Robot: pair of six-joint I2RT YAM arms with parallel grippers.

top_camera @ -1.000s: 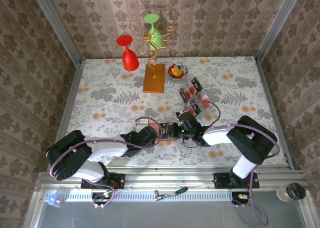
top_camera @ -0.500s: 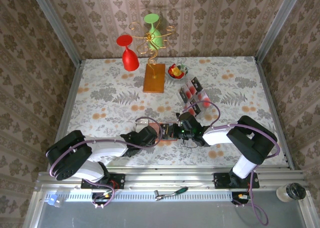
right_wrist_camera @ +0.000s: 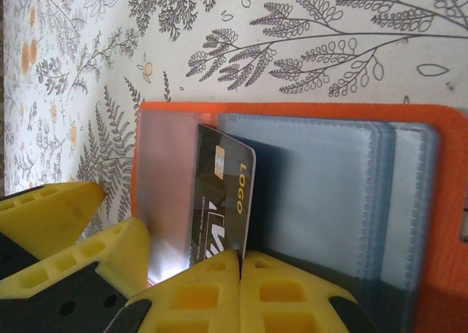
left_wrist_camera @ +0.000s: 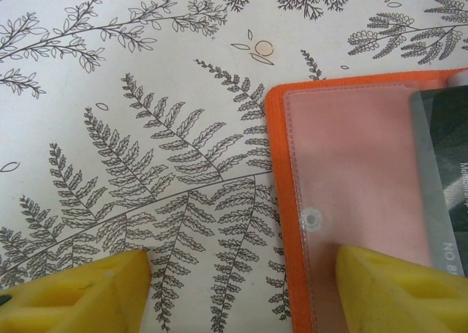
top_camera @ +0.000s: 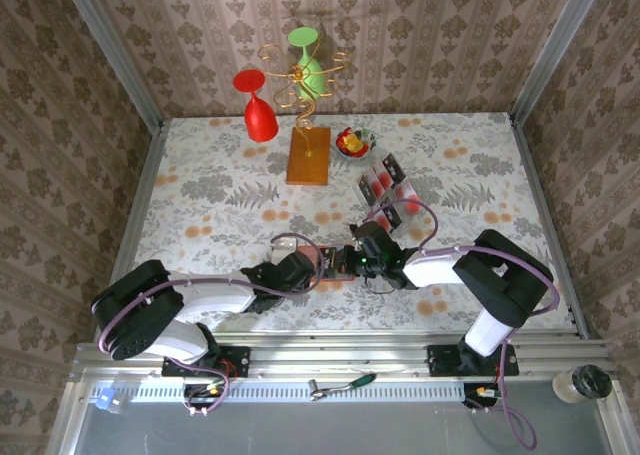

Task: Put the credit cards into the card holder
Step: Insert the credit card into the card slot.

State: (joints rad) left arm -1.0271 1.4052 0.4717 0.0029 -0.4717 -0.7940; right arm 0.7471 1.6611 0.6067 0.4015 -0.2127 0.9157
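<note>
At holder [right_wrist_camera: 431, 165] pocket edge, right gripper [right_wrist_camera: 240, 258] pinches card [right_wrist_camera: 219, 194]

- Arms: two, that's the left arm [top_camera: 190, 300] and the right arm [top_camera: 455, 270].
- Yellow fingers [right_wrist_camera: 51, 208]: I count four in the right wrist view, and two fingers [left_wrist_camera: 80, 289] in the left wrist view.
- Card holder [top_camera: 335, 262]: just the one, orange.
- Dark card [right_wrist_camera: 219, 194] at the holder: one.
- Other credit cards [top_camera: 385, 182]: a bunch further out, overlapping and too small to count for certain. Both dark and pale ones are there, with a few red spots showing.
- Goblets: two, a red goblet [top_camera: 258, 113] and a green goblet [top_camera: 308, 63].
- Gold wire stand [top_camera: 296, 80]: one, on one orange-brown block [top_camera: 308, 157].
- Bowl [top_camera: 354, 141] of red and yellow pieces: one.
- Lidded cup [top_camera: 583, 382]: one.
- Green-handled tool [top_camera: 345, 383]: one.
</note>
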